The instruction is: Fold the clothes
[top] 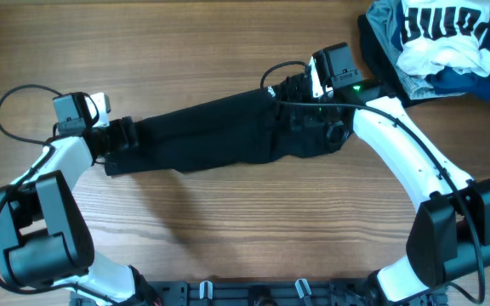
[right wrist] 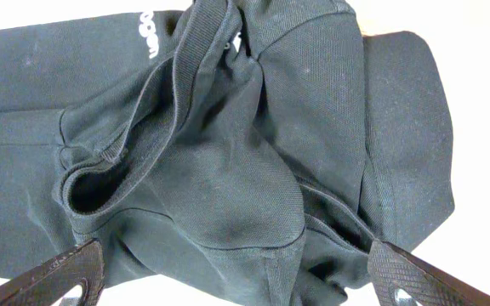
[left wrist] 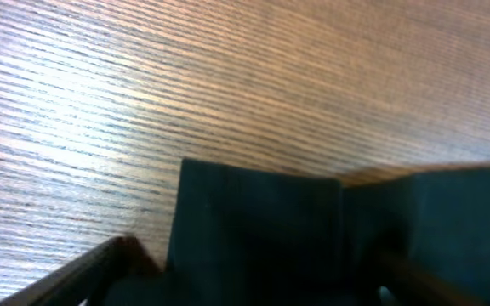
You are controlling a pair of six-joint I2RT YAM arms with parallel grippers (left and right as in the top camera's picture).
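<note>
- Clothes, one large, soft, plain black fabric garment (top: 219,132), lie as a long band across the brown wooden table (top: 228,221), flat at the left end and bunched at the right.
- Left gripper (top: 119,136) straddles the flat left corner, fingers spread, cloth between them, nothing pinched.
- Right gripper (top: 306,115) hangs spread over the rumpled end by the tiny white logo (right wrist: 149,34).
- Best to bite deep through all layers at both ends before lifting.

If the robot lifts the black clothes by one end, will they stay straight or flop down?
Probably flop: the black clothes lie in soft folds and bunched wrinkles, so they look limp, not stiff. Pushed, they'd likely crumple rather than slide on the wooden table. Being flat cloth, they shouldn't roll.
</note>
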